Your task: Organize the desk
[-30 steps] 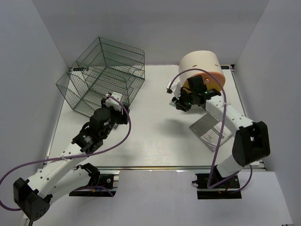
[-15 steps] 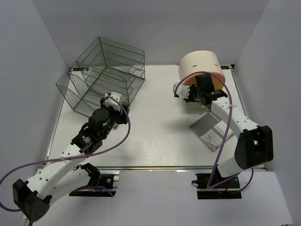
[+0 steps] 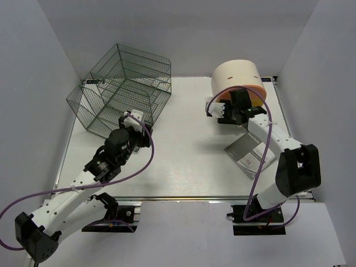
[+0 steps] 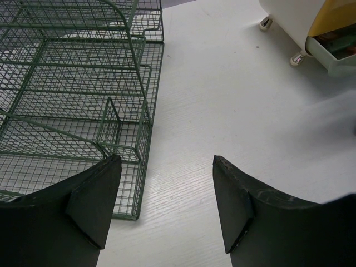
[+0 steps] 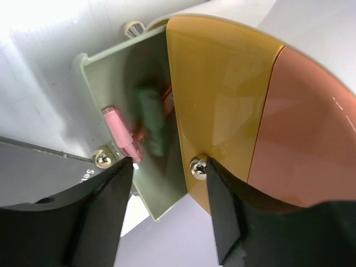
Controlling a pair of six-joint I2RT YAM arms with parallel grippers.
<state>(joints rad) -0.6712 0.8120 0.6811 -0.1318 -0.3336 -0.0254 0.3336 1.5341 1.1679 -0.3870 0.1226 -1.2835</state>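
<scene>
The desk (image 3: pixel 189 156) is a wide white tabletop with a metal rail along its near edge. My right gripper (image 3: pixel 227 112) (image 5: pixel 169 162) hovers open at the front of the cream-and-orange drawer box (image 3: pixel 236 75). Its fingers stand either side of the yellow drawer front (image 5: pixel 222 94), near a small silver knob (image 5: pixel 198 166), and hold nothing. The pale green drawer (image 5: pixel 111 83) is pulled out, with a pink item (image 5: pixel 121 132) and a green item (image 5: pixel 151 122) inside. My left gripper (image 3: pixel 136 118) (image 4: pixel 165 161) is open and empty over the desk, beside the wire cage (image 3: pixel 119 89) (image 4: pixel 67 89).
A grey booklet (image 3: pixel 249 153) lies on the desk under my right forearm. The dark green wire cage fills the far left corner. In the left wrist view the drawer box (image 4: pixel 295 22) shows at the upper right, with its drawer (image 4: pixel 334 53) pulled out. White walls close in three sides.
My right gripper has swung from over the desk toward the drawer box front and its jaws have widened. The left arm has not moved.
</scene>
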